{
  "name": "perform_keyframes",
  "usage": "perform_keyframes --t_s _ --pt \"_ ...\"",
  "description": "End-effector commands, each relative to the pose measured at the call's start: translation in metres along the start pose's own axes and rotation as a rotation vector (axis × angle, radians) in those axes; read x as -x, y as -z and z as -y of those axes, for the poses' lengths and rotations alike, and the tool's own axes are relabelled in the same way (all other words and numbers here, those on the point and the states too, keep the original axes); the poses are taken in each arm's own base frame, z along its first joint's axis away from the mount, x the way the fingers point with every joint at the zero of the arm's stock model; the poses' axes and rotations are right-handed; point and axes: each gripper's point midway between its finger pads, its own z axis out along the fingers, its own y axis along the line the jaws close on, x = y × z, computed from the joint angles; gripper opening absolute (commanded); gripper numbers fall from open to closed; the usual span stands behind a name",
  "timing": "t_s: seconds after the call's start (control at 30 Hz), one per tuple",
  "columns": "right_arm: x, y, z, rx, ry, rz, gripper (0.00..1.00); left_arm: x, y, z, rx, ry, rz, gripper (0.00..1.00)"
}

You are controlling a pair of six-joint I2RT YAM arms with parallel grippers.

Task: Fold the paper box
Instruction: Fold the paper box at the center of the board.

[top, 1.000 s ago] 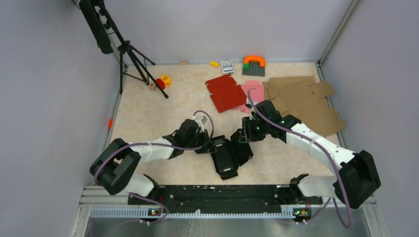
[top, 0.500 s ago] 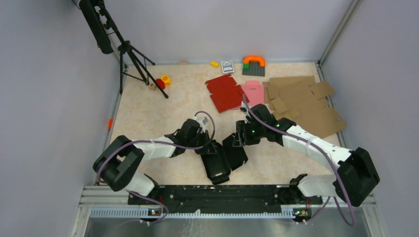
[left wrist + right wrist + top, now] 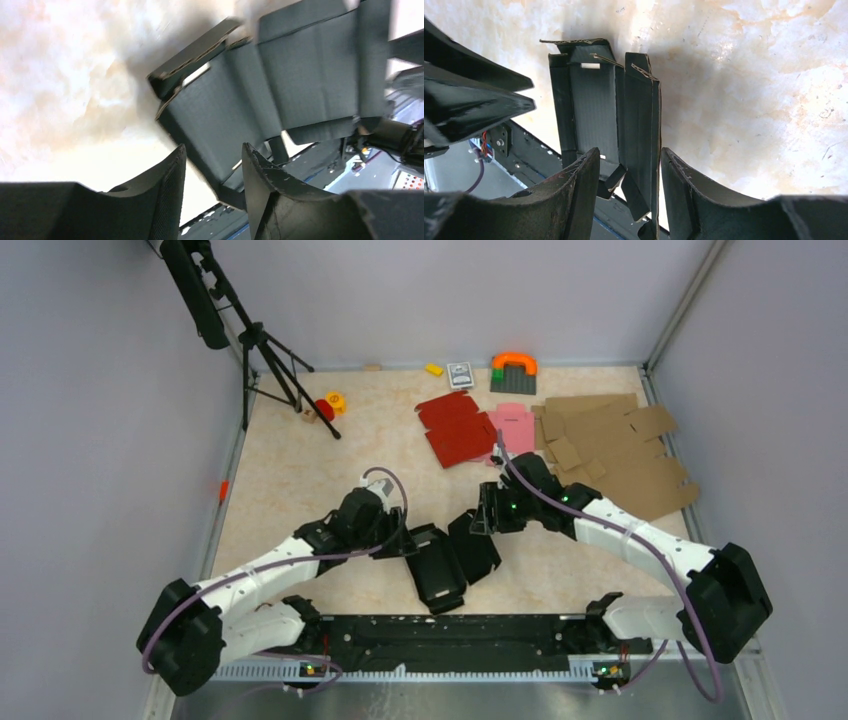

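The paper box (image 3: 440, 575) is a black, partly folded blank lying near the table's front edge, between my two grippers. My left gripper (image 3: 398, 543) is at its left edge and stands open. In the left wrist view the box (image 3: 280, 85) fills the area beyond my left gripper (image 3: 214, 146), and nothing is pinched. My right gripper (image 3: 482, 523) is over the box's right side. In the right wrist view a raised side flap (image 3: 644, 125) stands between the open fingers of my right gripper (image 3: 630, 150), close to the right fingertip (image 3: 671, 165).
A red blank (image 3: 455, 428) and a pink blank (image 3: 513, 425) lie at the back, with brown cardboard blanks (image 3: 610, 445) to their right. A tripod (image 3: 265, 350) stands back left near small toys (image 3: 328, 405). The black front rail (image 3: 430, 630) runs just below the box.
My left gripper has opened, let go of the box and drawn back to the left. The box slid slightly toward the front left, and my right gripper followed it.
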Motion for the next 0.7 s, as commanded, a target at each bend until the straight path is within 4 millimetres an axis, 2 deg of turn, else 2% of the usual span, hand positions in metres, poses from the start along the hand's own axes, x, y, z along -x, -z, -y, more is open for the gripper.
perform_keyframes --t_s 0.0,0.17,0.33,0.57,0.67 --pt "0.008 0.0 -0.011 0.045 0.003 0.037 0.48 -0.039 -0.009 -0.034 0.091 0.103 -0.106 0.46" --pt "0.005 0.003 -0.02 0.095 -0.002 0.021 0.47 -0.047 -0.028 -0.033 0.043 0.137 -0.129 0.3" --pt "-0.006 -0.001 -0.03 0.113 0.004 -0.02 0.45 -0.04 -0.032 -0.024 0.003 0.13 -0.11 0.09" --pt "-0.016 -0.005 -0.064 0.156 0.042 -0.03 0.45 -0.04 -0.036 -0.024 -0.002 0.132 -0.114 0.02" --pt "-0.017 -0.009 -0.063 0.1 0.055 -0.03 0.48 -0.039 -0.037 -0.022 -0.009 0.142 -0.107 0.02"
